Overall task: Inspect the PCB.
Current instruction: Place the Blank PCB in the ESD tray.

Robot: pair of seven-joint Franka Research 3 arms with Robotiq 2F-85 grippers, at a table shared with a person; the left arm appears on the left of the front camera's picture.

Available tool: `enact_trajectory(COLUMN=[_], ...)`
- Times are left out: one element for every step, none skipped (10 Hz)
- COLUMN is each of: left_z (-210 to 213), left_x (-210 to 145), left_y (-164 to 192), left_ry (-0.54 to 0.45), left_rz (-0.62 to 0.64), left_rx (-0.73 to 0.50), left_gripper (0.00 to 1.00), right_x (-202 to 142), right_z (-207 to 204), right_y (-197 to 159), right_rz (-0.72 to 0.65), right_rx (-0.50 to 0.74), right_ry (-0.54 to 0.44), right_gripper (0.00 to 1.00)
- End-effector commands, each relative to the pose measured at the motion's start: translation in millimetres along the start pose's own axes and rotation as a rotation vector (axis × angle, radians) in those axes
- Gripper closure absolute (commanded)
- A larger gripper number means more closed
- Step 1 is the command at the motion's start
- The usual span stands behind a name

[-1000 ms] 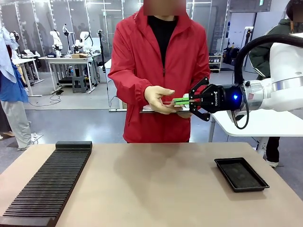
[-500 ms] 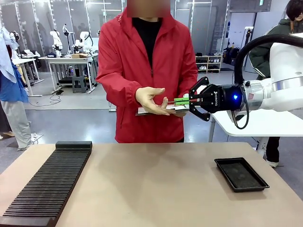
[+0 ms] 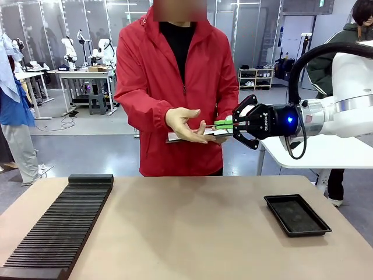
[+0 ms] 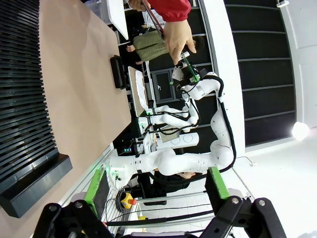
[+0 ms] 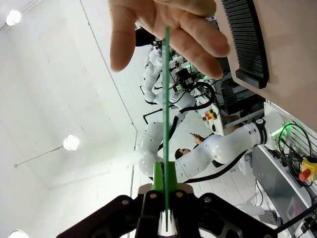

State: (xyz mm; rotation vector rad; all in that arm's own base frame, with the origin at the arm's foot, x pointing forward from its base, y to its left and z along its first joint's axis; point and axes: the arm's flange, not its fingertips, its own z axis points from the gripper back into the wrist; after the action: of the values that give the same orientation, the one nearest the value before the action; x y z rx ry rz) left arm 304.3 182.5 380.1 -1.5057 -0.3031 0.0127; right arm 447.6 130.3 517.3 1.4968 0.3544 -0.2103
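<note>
In the middle right of the front view, your right gripper [image 3: 218, 124] is pinching the PCB [image 5: 166, 99] by one edge. It holds the board out level above the table [image 3: 186, 233], with the far end at the person's open hand [image 3: 185, 123]. In the right wrist view you see the board edge-on, a thin green line running from the pads at bottom centre up to that hand at the top. Your left gripper [image 4: 154, 198], at the bottom of the left wrist view, has its jaws spread wide with nothing between them.
</note>
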Motion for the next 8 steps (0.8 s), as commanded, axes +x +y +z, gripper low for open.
enact_trajectory(left_z=[1, 1, 1, 1, 1, 1, 1, 1], left_x=[1, 1, 1, 1, 1, 1, 1, 1], left_y=[-2, -2, -2, -2, -2, -2, -2, -2], left_ry=[0.0, 0.0, 0.0, 0.0, 0.0, 0.0, 0.0, 0.0], left_rz=[0.005, 0.005, 0.005, 0.005, 0.005, 0.005, 0.005, 0.005], left_rx=[0.003, 0.003, 0.003, 0.003, 0.003, 0.003, 0.003, 0.003], left_gripper=[0.0, 0.0, 0.0, 0.0, 0.0, 0.0, 0.0, 0.0], right_x=[0, 0, 0, 0, 0, 0, 0, -19], right_z=[-1, -1, -1, -1, -1, -1, 0, 8], right_y=[1, 1, 1, 1, 1, 1, 0, 0], right_rz=[0.001, 0.001, 0.001, 0.001, 0.001, 0.001, 0.0, 0.073], right_rx=[-0.001, -0.001, -0.001, -0.001, -0.001, -0.001, 0.0, -0.051], right_ry=[0.002, 0.002, 0.002, 0.002, 0.002, 0.002, 0.0, 0.01], right_gripper=[1.0, 1.0, 1.0, 1.0, 1.0, 1.0, 0.97, 0.97])
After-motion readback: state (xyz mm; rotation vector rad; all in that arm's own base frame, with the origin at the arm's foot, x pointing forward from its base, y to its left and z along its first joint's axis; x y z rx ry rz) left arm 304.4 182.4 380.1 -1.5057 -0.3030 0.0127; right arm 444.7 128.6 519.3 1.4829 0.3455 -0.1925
